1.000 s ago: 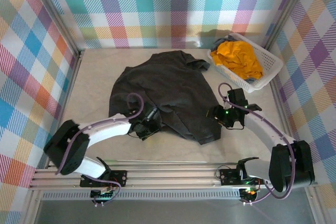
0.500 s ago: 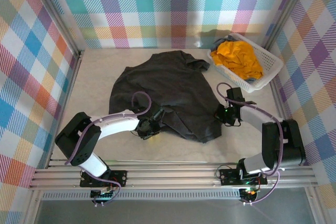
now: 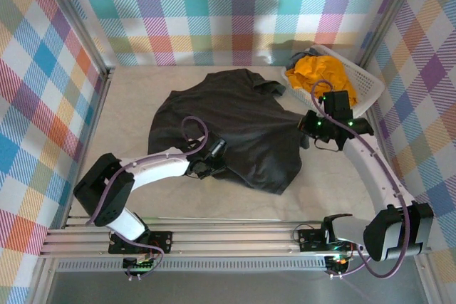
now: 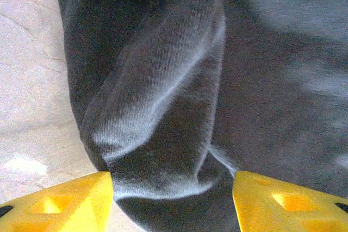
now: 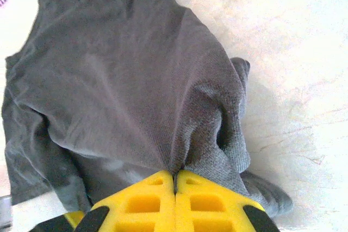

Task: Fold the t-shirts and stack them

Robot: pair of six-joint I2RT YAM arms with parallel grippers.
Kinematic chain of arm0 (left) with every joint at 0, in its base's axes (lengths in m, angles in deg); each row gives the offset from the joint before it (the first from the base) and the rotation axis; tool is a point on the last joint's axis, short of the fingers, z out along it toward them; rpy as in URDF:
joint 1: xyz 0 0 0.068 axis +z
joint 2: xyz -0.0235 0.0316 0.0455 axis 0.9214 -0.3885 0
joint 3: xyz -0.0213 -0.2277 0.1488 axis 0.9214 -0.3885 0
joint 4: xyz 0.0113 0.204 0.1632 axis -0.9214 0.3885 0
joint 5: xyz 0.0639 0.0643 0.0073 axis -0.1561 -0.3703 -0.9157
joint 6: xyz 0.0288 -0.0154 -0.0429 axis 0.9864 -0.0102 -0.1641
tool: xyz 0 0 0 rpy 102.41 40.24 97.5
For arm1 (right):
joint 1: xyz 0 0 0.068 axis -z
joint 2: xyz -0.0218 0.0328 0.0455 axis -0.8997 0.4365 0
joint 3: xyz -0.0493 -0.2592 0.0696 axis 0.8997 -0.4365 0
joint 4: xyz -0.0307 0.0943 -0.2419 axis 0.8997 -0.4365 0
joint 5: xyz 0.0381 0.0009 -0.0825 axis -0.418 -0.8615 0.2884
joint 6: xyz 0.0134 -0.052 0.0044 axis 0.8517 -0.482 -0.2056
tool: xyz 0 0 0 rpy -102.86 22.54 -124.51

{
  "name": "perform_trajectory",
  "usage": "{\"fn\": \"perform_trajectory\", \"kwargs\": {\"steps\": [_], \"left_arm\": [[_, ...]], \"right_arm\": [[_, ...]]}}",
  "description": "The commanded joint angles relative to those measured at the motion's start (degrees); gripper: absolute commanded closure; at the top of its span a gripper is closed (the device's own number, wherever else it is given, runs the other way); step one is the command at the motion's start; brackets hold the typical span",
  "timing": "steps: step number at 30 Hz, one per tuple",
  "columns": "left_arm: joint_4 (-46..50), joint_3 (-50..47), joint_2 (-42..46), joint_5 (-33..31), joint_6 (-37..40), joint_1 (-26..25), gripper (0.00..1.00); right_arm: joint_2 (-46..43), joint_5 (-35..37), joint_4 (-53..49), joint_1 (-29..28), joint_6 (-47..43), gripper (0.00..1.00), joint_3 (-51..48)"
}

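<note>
The dark charcoal t-shirt [image 3: 228, 122] lies crumpled in the middle of the table. My right gripper [image 3: 308, 124] is shut on its right edge and holds that edge raised, so the cloth pulls taut toward it. In the right wrist view the shut fingertips [image 5: 175, 180] pinch a ridge of grey cloth [image 5: 125, 80]. My left gripper [image 3: 216, 160] sits low at the shirt's near edge. Its jaws stand open [image 4: 174, 202] around a thick fold of the shirt [image 4: 157, 112]. The mustard t-shirt [image 3: 317, 70] lies bunched in the basket.
The white lattice basket [image 3: 365, 90] stands at the back right, just behind my right arm, with a bit of bluish cloth [image 3: 298, 55] at its far end. Plaid walls enclose the table on three sides. Bare tabletop [image 3: 125, 105] shows left of the shirt and along the near edge.
My right gripper closed on the shirt's right edge and pulled it up and back toward the basket. My left gripper slid a little right along the near hem and its jaws stayed part open.
</note>
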Motion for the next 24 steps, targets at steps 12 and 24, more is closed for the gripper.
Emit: {"fn": "perform_trajectory", "kwargs": {"steps": [12, 24], "left_arm": [[1.26, 0.59, 3.5, -8.39, 3.66, -0.17, 0.3], [20.76, -3.74, 17.02, -10.97, 6.75, 23.69, 0.32]], "right_arm": [[2.51, -2.77, -11.31, 0.51, -4.66, 1.0, 21.03], [-0.88, -10.21, -15.1, 0.51, -6.86, 1.0, 23.08]]}}
